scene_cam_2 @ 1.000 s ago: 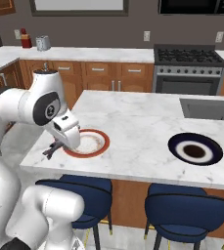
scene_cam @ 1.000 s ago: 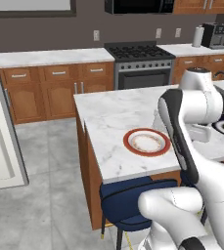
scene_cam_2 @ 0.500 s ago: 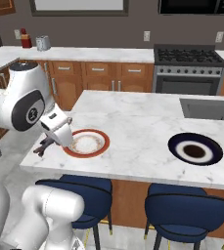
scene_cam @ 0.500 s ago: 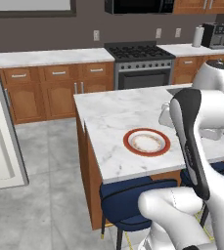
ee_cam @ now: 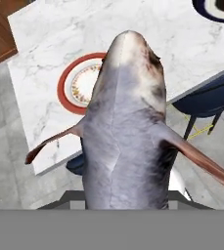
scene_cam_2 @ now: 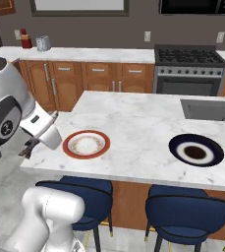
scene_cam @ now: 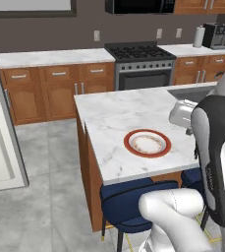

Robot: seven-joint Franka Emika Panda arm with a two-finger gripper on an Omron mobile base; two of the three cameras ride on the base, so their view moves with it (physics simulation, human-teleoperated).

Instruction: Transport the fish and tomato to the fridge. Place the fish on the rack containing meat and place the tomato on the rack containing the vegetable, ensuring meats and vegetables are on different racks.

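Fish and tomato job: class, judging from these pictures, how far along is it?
Done: the grey fish with pointed fins is off the red-rimmed plate on the marble island. In hand: the gripper is shut on it, beside the island. Left: carrying it to the fridge's meat rack; the tomato is already off the island.

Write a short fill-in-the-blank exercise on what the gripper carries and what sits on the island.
1. The gripper is shut on the ____.
2. The plate with the red rim lies on the marble ____.
3. The dark blue plate lies beside the ____.
4. Under the island edge stand blue ____.

Missing words: fish; island; sink; stools
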